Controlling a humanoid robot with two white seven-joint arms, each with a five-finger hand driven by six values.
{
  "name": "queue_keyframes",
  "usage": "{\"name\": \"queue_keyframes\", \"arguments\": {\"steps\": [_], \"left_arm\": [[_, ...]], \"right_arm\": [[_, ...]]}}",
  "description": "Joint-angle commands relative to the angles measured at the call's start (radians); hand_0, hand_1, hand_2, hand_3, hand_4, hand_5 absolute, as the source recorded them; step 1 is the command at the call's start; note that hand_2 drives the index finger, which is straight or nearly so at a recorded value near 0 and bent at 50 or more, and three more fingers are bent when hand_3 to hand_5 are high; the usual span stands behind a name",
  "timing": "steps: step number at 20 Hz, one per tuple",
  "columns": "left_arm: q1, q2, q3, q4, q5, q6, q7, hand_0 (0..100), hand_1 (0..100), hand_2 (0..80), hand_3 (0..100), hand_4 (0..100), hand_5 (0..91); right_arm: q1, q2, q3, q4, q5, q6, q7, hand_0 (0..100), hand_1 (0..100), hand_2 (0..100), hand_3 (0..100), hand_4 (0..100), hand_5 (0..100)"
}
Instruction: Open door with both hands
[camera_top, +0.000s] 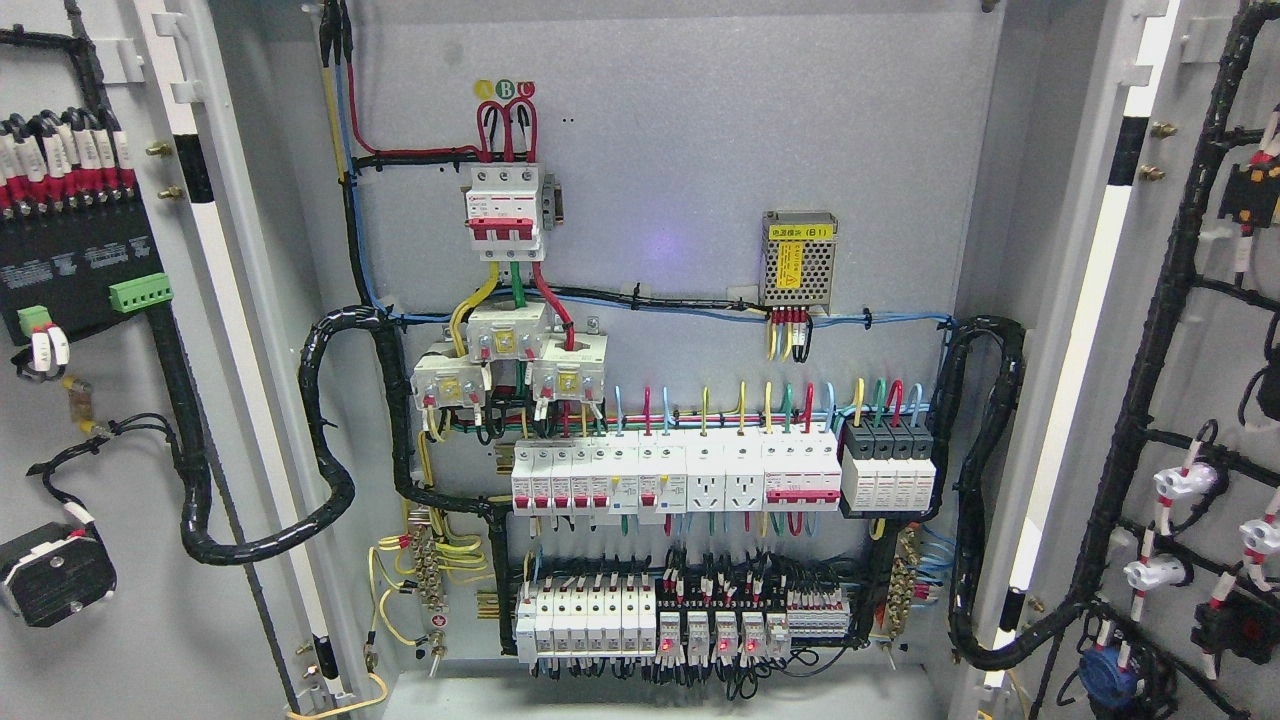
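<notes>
Standing wide open, both doors of the electrical cabinet are showing their inner faces to the head view: the left door (100, 400) is filling the picture's left edge and the right door (1200, 400) is filling the right edge. Neither of the robot's hands is appearing anywhere, so whether their fingers are wide, narrow or holding something cannot be told.

The left door is carrying a black terminal module (75, 255) with a row of red-and-white sleeved wires along its top and a green connector (140, 292) at its right side. A black round component (55, 575) is sitting toward that door's lower left corner. A thick black wrapped cable loom (330, 440) is looping from the left door across the hinge side onto the cabinet's back panel (700, 120).

On the back panel, a red-and-white main breaker (507, 212) is sitting toward the upper left, with yellow, green and red leads dropping to three white transformers (505, 365) just below it. A perforated metal power supply (798, 258) with a yellow label is mounted toward the upper right. Across the middle a long row of white breakers and sockets (680, 475) is running, ending at grey-topped modules (890, 465) on the right. Along the bottom edge of the panel another row of breakers and relays (680, 625) is sitting, several showing small red lights.

The right door is carrying black wrapped looms (1150, 350) branching to white-capped fittings (1185, 482) and a blue fitting (1105, 675) near its lower edge.
</notes>
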Motion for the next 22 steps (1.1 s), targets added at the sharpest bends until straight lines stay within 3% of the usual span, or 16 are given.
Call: {"name": "queue_keyframes", "arguments": {"steps": [1,11,22], "left_arm": [[-0.001,0.036,0.031,0.055,0.049,0.002,0.001,0,0,0.0,0,0,0.0],[-0.012,0.036,0.047,0.073,0.089,0.044,0.001,0,0,0.0,0,0,0.0],[-0.005,0.039,0.031,0.05,0.089,0.044,0.001,0,0,0.0,0,0,0.0]], "right_arm": [[-0.006,-0.041,-0.02,0.021,-0.006,0.0,0.0,19,0,0,0,0,0],[-0.01,-0.044,-0.026,0.034,-0.019,0.0,0.0,19,0,0,0,0,0],[-0.038,-0.045,-0.025,0.066,-0.019,0.002,0.0,19,0,0,0,0,0]]}}
